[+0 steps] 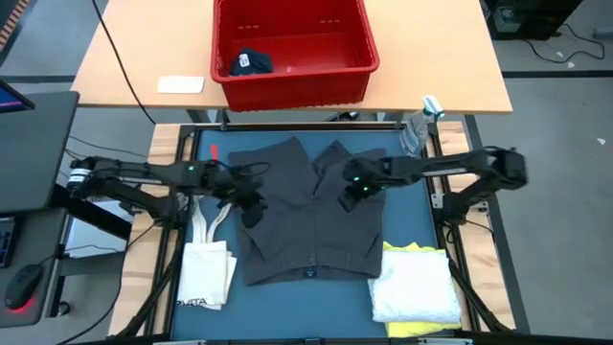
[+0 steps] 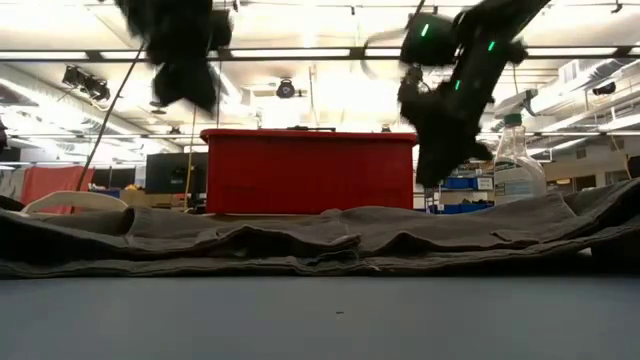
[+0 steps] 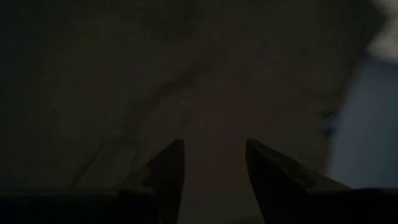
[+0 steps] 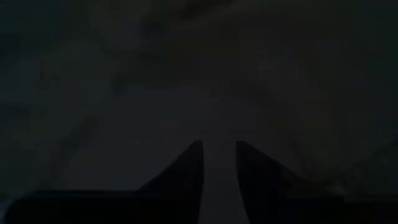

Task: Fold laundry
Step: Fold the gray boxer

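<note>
You have the large dark grey garment (image 1: 306,216) spread flat in the middle of the blue table (image 1: 402,182), waistband toward the near edge and legs toward the far side, which is the layout a lengthwise fold wants. Your left gripper (image 1: 251,209) hovers over the garment's left edge and your right gripper (image 1: 347,196) over its right leg, both raised clear of the cloth in the low view; each wrist view shows the fingers parted by a narrow gap with nothing between them. The folded white piece (image 1: 414,286) sits on the yellow one (image 1: 415,251) at the near right, apparently stacked as finished. The cream tote bag (image 1: 206,268) lies near left, and the red bin (image 1: 292,48) holds a small dark piece (image 1: 251,63) on the far table.
</note>
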